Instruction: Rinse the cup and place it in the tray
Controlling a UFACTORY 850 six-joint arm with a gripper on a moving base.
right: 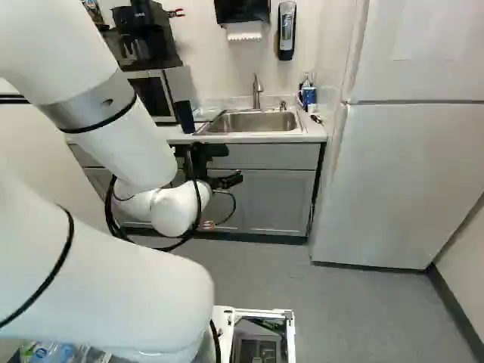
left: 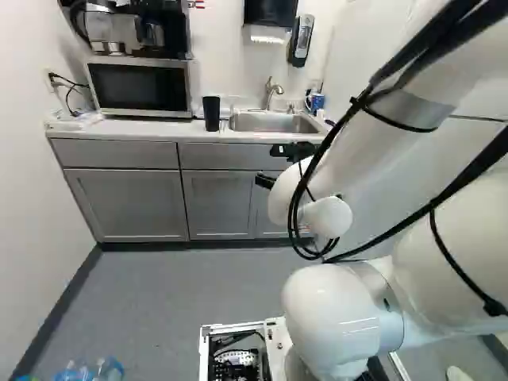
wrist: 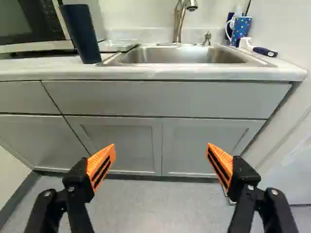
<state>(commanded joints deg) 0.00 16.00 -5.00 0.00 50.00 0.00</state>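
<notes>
While the gripper (right: 227, 181) stands open, the dark cup (wrist: 81, 34) is upright on the worktop (wrist: 194, 73)

With 12 o'clock taken as straight ahead of the gripper, the cup is at 11 o'clock, just beside the near end of the sink (wrist: 182, 56) on that side. The gripper's 2 fingers are spread wide, their orange pads (wrist: 103, 165) well apart, and nothing is between them. It hangs in front of the grey cabinets (wrist: 124, 141), lower than the worktop.

The sink lies at 12 o'clock, with 1 metal faucet (wrist: 179, 22) rising behind it. Between cup and faucet is 1 flat, clear piece (wrist: 116, 45), near the cup; whether it is the tray, I cannot tell. At 1 o'clock, beyond the sink, are 1 dotted blue mug (wrist: 241, 30) and 1 small white-and-navy thing (wrist: 265, 51) near it.

The microwave (left: 139, 87) is at 10 o'clock, 1 black coffee maker (left: 151, 28) on top. In the right base view, 1 white refrigerator (right: 404, 174) stands at 3 o'clock; at 12 o'clock, 1 paper dispenser (right: 243, 11) and 1 soap dispenser (right: 286, 30) are on the wall.
</notes>
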